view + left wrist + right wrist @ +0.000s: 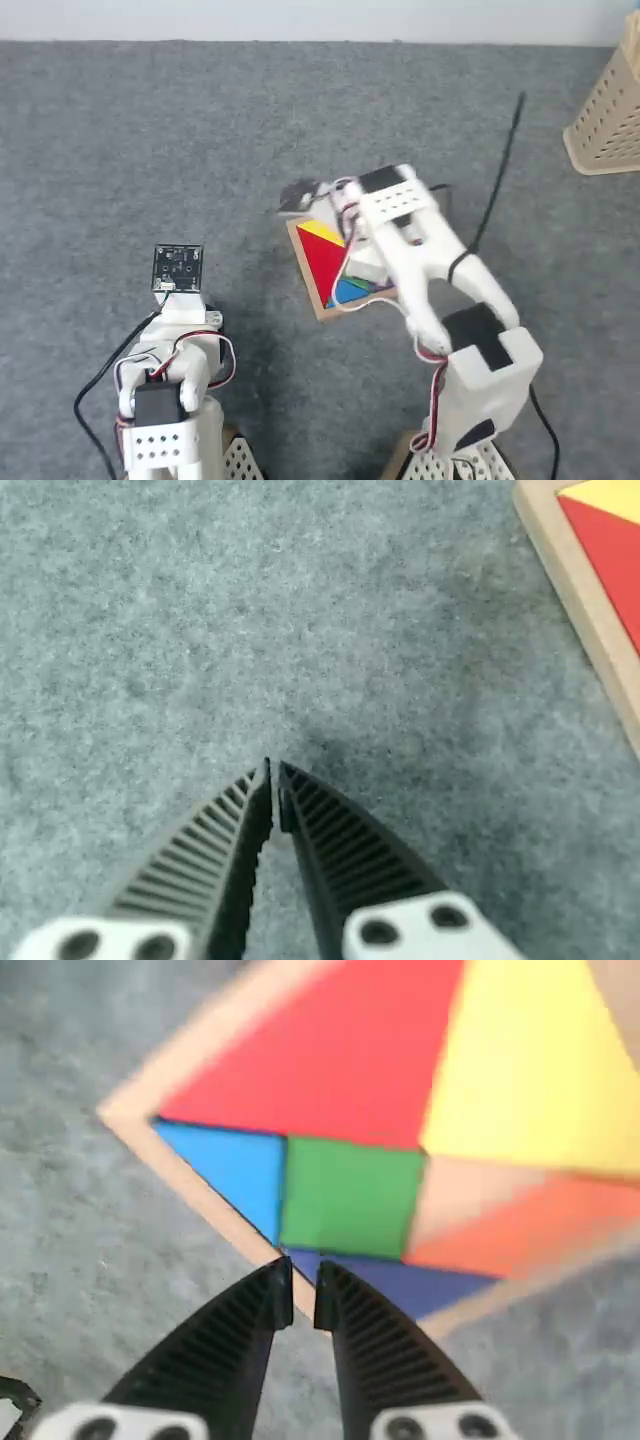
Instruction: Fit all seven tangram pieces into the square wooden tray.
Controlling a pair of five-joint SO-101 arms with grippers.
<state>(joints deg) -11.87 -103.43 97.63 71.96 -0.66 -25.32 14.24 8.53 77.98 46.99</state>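
Right fingers [235, 1335] pressed nearly together, empty, tips over the rim of the square wooden tray [205, 1195] by the blue triangle [235, 1165] and green square [350, 1200]. Left fingers [215, 840] pressed together, empty, above the grey table [150, 630]. Tray lies right of centre.

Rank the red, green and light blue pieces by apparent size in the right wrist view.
1. red piece
2. green piece
3. light blue piece
The red piece is cropped by the frame, yet clearly largest.
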